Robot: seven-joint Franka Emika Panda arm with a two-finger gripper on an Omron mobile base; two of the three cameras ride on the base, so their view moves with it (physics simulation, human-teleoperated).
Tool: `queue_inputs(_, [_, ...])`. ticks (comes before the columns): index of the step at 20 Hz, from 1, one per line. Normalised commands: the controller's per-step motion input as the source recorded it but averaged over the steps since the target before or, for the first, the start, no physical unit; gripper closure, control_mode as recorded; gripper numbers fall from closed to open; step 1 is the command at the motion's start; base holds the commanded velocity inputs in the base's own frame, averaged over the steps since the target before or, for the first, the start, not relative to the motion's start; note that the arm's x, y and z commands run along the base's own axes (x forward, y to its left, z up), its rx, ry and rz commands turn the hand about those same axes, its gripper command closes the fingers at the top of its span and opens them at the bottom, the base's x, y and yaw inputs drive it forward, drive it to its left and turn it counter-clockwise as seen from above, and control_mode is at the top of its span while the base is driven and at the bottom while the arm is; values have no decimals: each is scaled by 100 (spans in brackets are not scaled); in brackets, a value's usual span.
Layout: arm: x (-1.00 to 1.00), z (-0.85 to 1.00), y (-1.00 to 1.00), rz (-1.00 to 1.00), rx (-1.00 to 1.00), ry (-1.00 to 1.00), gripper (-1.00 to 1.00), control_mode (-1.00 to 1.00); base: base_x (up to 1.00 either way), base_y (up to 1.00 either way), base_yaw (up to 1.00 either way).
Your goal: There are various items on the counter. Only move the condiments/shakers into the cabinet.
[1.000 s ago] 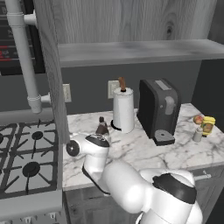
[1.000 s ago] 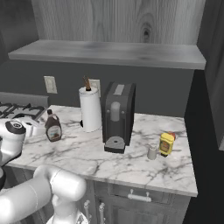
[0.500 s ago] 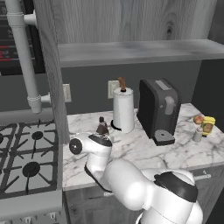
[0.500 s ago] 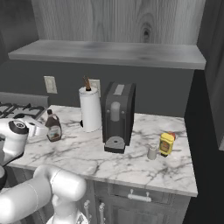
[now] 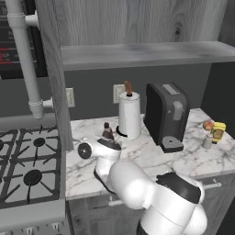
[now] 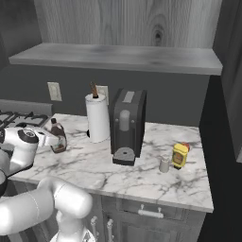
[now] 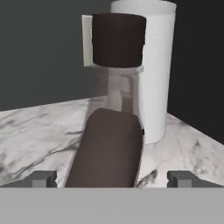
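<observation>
A dark brown bottle (image 5: pixel 107 132) with a black cap stands on the white marble counter (image 5: pixel 193 158), left of the paper-towel roll. My gripper (image 7: pixel 111 179) is open at its base, and the bottle (image 7: pixel 109 148) rises between the two fingertips (image 7: pixel 41 178), close up. From the right base view the hand reaches the bottle (image 6: pixel 57 137) from the left. A small pale shaker (image 6: pixel 164 165) and a yellow squeeze bottle (image 6: pixel 179 155) stand near the counter's right end. Above, the grey wood-grain cabinet's shelf board (image 6: pixel 118 56) runs the width of the counter.
The white paper-towel roll (image 5: pixel 129 117) stands just behind and right of the brown bottle. A black coffee machine (image 5: pixel 167 114) sits mid-counter. The gas stove (image 5: pixel 27 160) lies to the left. A small red-and-yellow fruit (image 5: pixel 208 125) sits behind the yellow bottle.
The hand has slid right along the counter, closer to the brown bottle, so the bottle now stands between the open fingers. Nothing else moved.
</observation>
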Motion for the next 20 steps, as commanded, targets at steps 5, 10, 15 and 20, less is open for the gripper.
queue_inputs(5, [32,-8,0,-3,-1,2,-100,-100,0,0,0])
queue_inputs(10, [13,-3,0,-1,-1,3,100,-100,0,0,0])
queue_inputs(15, [-1,6,0,0,0,-3,100,-100,0,0,0])
queue_inputs(20, [-18,70,-4,0,1,-24,100,-100,0,0,0])
